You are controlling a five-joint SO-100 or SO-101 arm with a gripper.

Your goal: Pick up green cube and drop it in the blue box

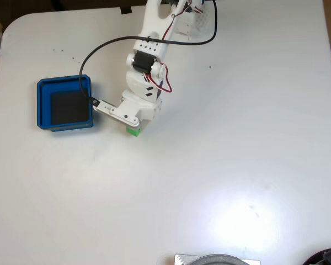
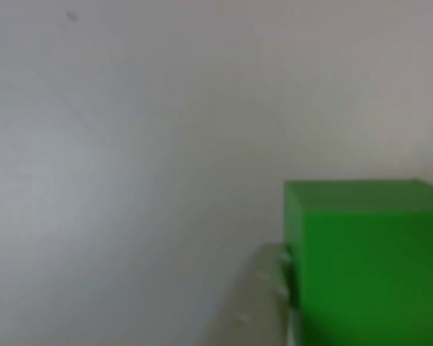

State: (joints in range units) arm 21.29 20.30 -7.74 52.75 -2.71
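In the fixed view the white arm reaches down from the top, and my gripper (image 1: 133,128) stands low over the table just right of the blue box (image 1: 43,105). The green cube (image 1: 133,131) peeks out under the gripper's tip, two to three cube-widths from the box's right wall. The other view shows the green cube (image 2: 364,259) close up at the lower right. A pale finger (image 2: 263,303) presses against its left face, and its right side runs off the frame. The gripper is shut on the cube. The box's dark floor is bare.
A black cable (image 1: 99,49) loops from the arm to the gripper, passing over the box's right wall. A grey round object (image 1: 216,259) and a dark thing (image 1: 326,257) sit at the bottom edge. White table extends right of and below the gripper.
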